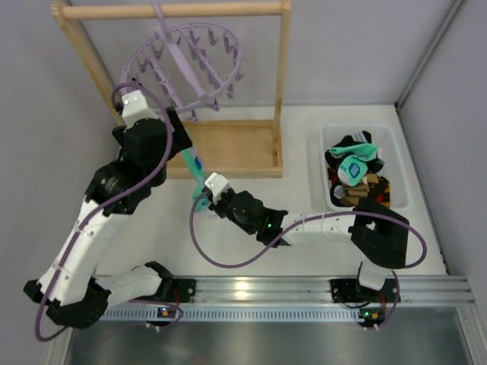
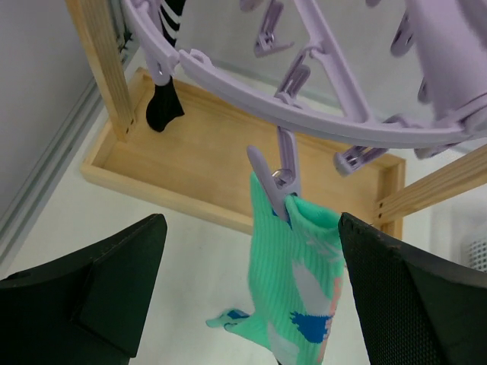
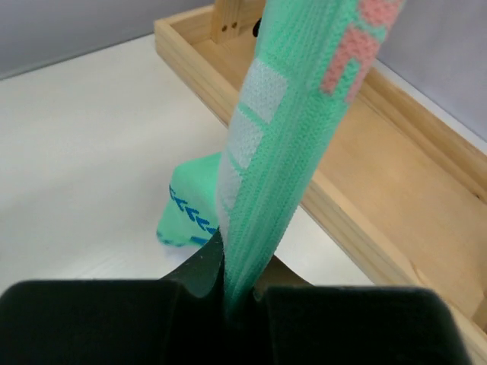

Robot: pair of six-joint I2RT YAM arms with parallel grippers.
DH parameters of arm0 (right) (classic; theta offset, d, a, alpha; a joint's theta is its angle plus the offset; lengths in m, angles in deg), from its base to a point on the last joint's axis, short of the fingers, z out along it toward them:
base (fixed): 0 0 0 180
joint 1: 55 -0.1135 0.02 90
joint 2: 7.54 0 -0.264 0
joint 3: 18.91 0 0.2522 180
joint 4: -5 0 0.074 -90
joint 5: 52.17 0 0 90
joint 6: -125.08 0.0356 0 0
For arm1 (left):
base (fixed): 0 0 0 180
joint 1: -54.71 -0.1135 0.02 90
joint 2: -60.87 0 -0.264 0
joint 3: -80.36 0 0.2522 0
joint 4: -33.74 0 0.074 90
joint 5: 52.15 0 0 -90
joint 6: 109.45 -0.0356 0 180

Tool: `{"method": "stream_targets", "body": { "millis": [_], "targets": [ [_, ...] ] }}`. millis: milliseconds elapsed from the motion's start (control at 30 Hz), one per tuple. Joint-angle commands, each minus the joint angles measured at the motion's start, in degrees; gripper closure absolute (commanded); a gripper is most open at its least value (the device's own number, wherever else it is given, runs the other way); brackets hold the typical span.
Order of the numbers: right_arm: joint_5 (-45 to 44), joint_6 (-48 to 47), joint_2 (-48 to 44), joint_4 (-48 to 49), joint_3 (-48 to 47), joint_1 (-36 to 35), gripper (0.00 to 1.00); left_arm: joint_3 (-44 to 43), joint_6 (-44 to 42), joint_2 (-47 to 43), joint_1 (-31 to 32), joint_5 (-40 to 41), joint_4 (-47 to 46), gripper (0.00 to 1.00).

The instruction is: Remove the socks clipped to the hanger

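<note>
Right end effector [image 3: 236, 283] pinches the limp, light mint sock [image 3: 268, 152] low down, beneath the hanger clip [image 2: 275, 179]; left end effector [image 2: 251, 300] gapes wide.

From the right end effector [image 1: 202, 200], wooden rack base [image 1: 236, 148] blocks 1 o'clock, left arm [image 1: 141, 144] 10 o'clock; bare counter [image 1: 171, 239] lies at 7 o'clock.

I see a white tabletop [image 1: 300, 190] boxed in by pale grey walls [image 1: 358, 46]. A wooden rack frame [image 1: 284, 76] stands at the back, an aluminium rail [image 1: 266, 293] along the near edge.
</note>
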Motion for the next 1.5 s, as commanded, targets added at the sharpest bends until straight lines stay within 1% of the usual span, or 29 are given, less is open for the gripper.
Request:
{"method": "stream_targets", "body": {
  "millis": [0,67,133,300,533,700,833,1000,1033,1133,1200,1300,1367,1467],
  "targets": [
    [-4.3,2.8,-4.4,-0.5,1.2,-1.2,1.00,-3.1,1.0,2.9,0.1,2.3,-0.2,0.02],
    [-4.8,2.5,-4.4,-0.5,1.5,-1.5,1.00,-3.1,1.6,4.3,0.0,2.5,-0.3,0.02],
    [-8.0,1.2,-3.8,-0.5,0.9,-2.3,1.00,-3.1,2.4,5.4,0.1,3.6,-0.5,0.02],
    [-12.9,-2.8,0.4,-0.5,-2.3,-4.4,1.00,-4.7,2.2,8.7,0.0,5.2,-0.5,0.02],
    [-14.9,-5.5,5.2,-1.2,-6.3,-5.9,1.00,-6.7,2.0,12.0,0.0,3.8,-0.6,0.04],
    [-17.0,-8.5,7.9,-1.7,-8.8,-7.4,1.00,-7.1,1.7,11.7,0.1,2.9,-0.6,0.08],
    [-17.2,-8.8,10.1,-2.7,-11.0,-7.8,1.00,-7.2,0.5,10.7,0.0,-3.1,-0.6,0.10],
    [-17.7,-8.8,12.2,-3.7,-13.1,-7.6,1.00,-5.2,-1.1,7.3,0.1,-8.3,-0.7,0.11],
    [-17.7,-8.9,12.4,-3.7,-13.2,-7.6,1.00,-4.7,-1.1,6.8,0.0,-8.1,-0.7,0.11],
    [-17.4,-9.0,12.2,-2.7,-12.6,-7.7,1.00,-4.2,-2.1,6.8,0.0,-3.9,-1.0,0.09],
    [-17.4,-9.0,12.2,-2.6,-12.5,-7.9,1.00,-5.1,-3.4,8.1,0.0,0.4,-0.8,0.09],
    [-17.0,-9.2,11.8,-1.3,-11.7,-8.1,1.00,-5.9,-5.1,10.5,0.0,4.3,-0.8,0.11],
    [-17.0,-9.3,11.5,-1.2,-11.6,-8.1,1.00,-6.3,-5.1,11.4,-0.1,4.8,-1.1,0.13],
    [-16.6,-10.1,11.6,-1.0,-11.8,-8.7,1.00,-6.7,-5.2,13.5,-0.7,3.3,-2.7,0.15]
  ]
}}
